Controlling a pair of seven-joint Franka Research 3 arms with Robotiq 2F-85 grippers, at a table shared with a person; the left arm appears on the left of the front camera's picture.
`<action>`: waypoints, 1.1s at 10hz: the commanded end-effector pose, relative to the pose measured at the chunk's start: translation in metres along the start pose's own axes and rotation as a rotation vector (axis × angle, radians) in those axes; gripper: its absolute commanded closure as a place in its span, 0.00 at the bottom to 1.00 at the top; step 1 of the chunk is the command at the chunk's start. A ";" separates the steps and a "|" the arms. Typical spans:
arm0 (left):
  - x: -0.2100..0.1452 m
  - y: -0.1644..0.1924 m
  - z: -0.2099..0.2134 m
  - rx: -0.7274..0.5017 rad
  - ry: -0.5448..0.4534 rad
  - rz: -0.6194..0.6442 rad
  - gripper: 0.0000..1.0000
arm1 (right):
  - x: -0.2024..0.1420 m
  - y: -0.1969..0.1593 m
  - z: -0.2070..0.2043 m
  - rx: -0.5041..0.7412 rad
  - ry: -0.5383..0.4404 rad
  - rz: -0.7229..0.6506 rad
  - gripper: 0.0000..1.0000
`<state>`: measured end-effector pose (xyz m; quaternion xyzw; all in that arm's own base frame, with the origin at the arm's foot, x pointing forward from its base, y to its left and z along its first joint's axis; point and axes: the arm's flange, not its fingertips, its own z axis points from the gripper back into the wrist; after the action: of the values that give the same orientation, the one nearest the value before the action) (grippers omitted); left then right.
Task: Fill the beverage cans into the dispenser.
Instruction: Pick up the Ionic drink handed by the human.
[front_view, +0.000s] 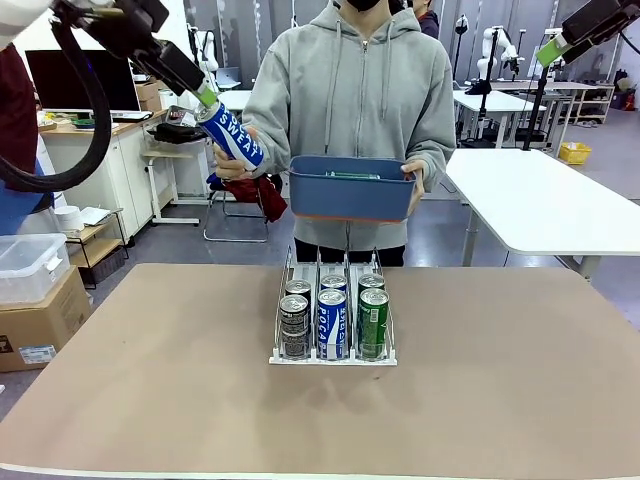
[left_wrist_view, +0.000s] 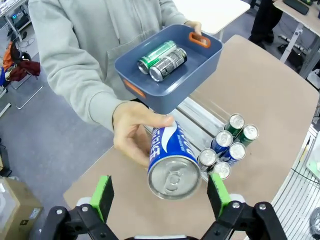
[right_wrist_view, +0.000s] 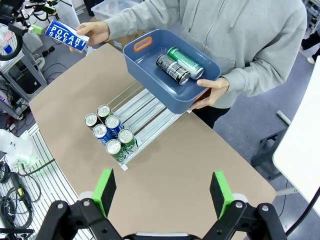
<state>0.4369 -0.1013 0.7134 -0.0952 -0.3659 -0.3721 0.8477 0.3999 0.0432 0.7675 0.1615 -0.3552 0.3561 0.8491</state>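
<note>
Left wrist view: handover step, the hand (left_wrist_view: 132, 132) presents a blue can (left_wrist_view: 172, 160) between the left gripper's (left_wrist_view: 161, 192) spread jaws, which must next close on it; right gripper (right_wrist_view: 163, 192) spread, idle.

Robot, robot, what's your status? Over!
Both grippers open. Left gripper flanks Pocari Sweat can in person's hand. Right gripper raised, empty. Dispenser holds six cans; blue tub holds two more.

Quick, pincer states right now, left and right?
Left pincer: open, pads either side of the blue can the person's hand holds out, not gripping it.
Right pincer: open, empty.
</note>
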 end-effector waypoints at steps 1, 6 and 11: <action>-0.004 -0.002 -0.010 0.017 0.024 -0.007 0.00 | -0.001 0.000 0.000 -0.004 -0.008 -0.003 0.00; -0.007 0.000 -0.030 -0.046 -0.008 0.005 0.00 | -0.001 0.000 0.000 -0.004 -0.008 -0.003 0.00; -0.004 -0.001 -0.029 -0.038 0.025 0.013 0.00 | -0.001 0.000 0.000 -0.004 -0.008 -0.003 0.00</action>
<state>0.4524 -0.1127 0.6894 -0.1103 -0.3511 -0.3707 0.8527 0.3999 0.0432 0.7675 0.1615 -0.3552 0.3561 0.8491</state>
